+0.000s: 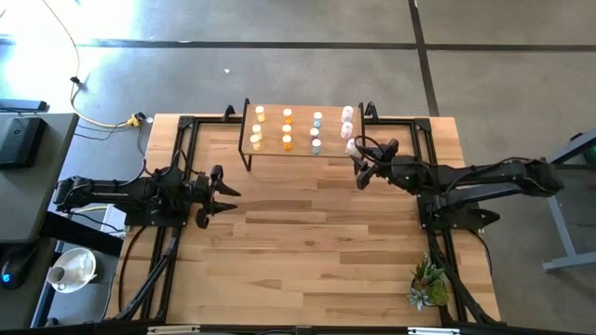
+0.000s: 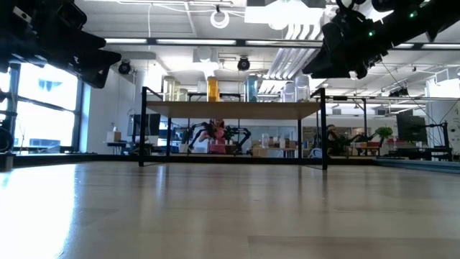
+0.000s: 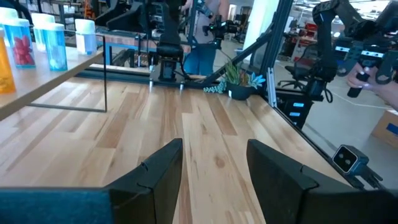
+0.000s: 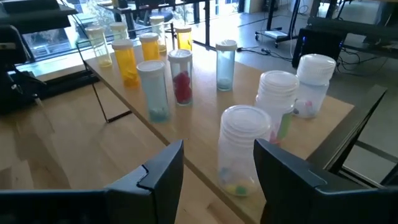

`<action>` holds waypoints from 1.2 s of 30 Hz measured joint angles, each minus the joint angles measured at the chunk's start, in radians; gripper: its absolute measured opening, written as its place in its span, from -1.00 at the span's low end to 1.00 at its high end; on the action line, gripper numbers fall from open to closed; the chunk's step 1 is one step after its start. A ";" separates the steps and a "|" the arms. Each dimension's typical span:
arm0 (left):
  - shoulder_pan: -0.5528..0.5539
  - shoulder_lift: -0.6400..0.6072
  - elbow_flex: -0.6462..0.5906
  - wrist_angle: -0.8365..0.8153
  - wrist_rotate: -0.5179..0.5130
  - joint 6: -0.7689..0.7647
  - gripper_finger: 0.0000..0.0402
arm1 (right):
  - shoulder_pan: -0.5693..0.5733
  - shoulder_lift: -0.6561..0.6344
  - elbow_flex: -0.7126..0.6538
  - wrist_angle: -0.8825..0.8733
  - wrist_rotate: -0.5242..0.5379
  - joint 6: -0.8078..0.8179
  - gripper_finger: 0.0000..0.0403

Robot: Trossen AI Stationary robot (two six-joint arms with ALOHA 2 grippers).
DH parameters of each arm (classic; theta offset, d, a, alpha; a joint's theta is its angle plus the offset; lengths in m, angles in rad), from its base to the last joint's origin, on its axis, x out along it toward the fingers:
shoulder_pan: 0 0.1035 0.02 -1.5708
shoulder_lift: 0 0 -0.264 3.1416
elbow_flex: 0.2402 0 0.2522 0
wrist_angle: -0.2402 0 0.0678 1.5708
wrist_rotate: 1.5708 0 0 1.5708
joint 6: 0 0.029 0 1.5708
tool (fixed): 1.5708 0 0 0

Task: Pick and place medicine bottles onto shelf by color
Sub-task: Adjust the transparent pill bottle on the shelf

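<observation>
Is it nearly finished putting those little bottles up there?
It looks nearly done. The medicine bottles all stand on the shelf in colour columns, and none shows on the table. The right gripper, jaws open, sits by the clear bottle at the shelf's end. The left gripper waits, empty.

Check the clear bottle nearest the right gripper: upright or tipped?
Upright. In the right wrist view the clear bottle stands on the shelf, white cap on top, between the right gripper open fingers.

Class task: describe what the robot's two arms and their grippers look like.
Both arms are dark, jointed and slim. The left gripper and the right gripper each end in two black, wedge-shaped fingers. Thin black cables run along the arms.
</observation>
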 joint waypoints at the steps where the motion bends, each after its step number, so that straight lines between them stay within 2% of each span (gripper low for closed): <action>1: 0.000 0.000 0.000 0.000 0.000 0.000 -0.15 | -0.005 0.000 0.000 -0.002 0.000 0.000 -0.08; 4: 0.000 0.000 0.000 0.000 0.000 0.000 -0.15 | -0.026 0.000 0.000 0.000 -0.010 0.000 -0.08; 12: 0.000 0.000 0.000 0.000 0.000 0.000 -0.15 | -0.110 0.010 0.000 -0.005 -0.150 0.029 -0.08; 18: 0.000 0.000 0.000 -0.001 0.000 0.000 -0.15 | -0.140 0.010 0.000 -0.001 -0.192 0.049 -0.08; 26: 0.000 0.000 0.000 -0.001 0.000 0.000 -0.15 | -0.190 0.010 0.000 -0.003 -0.312 0.052 -0.08; 36: 0.000 0.000 0.000 -0.022 0.001 0.000 -0.15 | -0.160 -0.003 0.001 -0.007 -0.366 0.047 -0.08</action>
